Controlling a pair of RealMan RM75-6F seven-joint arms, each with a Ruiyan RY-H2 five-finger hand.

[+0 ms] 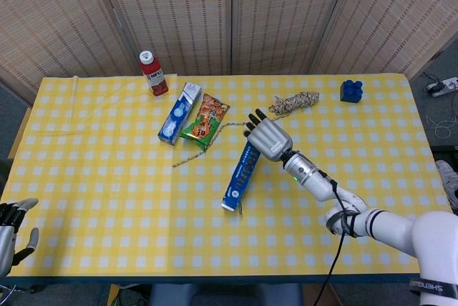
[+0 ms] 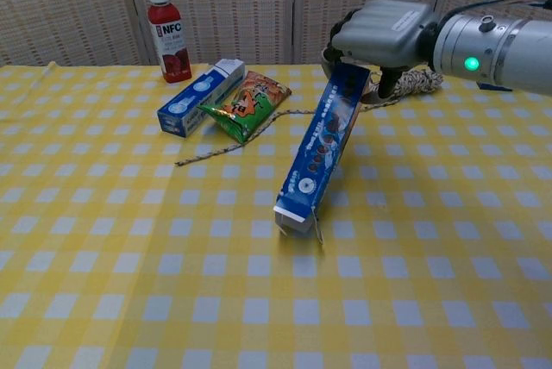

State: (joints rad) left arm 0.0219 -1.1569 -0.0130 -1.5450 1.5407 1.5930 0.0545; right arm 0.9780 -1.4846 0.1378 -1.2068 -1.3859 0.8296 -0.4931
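Cookie box (image 1: pixel 240 177), long blue carton, is held at its top end by the right hand (image 1: pixel 268 139), fingers clamped on it from above. Box is tilted, upper end up in the hand, lower opened end low and very near or touching the desk (image 1: pixel 107 199), can't tell which from either view.

Doing this well, IMO: keep the grip firm but not crushing, since thin card will buckle. Open flaps point down, so contents could slide out; best to level the box or turn the open end up w/o jerks. Lift straight so the low end doesn't drag the checked cloth, and stay clear of the rope (image 1: pixel 294 101) just behind the hand.

Pose: right arm reaches in from the desk's right front, forearm angled toward the middle, back of hand facing up, palm down over the box end. Chest view shows the hand (image 2: pixel 384 31) raised well above the cloth. Left hand (image 1: pixel 14 226) sits at the near left corner, holding nothing, fingers loosely apart.

Also there: juice bottle (image 1: pixel 153 73), second blue box (image 1: pixel 179 114), snack bag (image 1: pixel 205 121), blue block (image 1: pixel 351 91).
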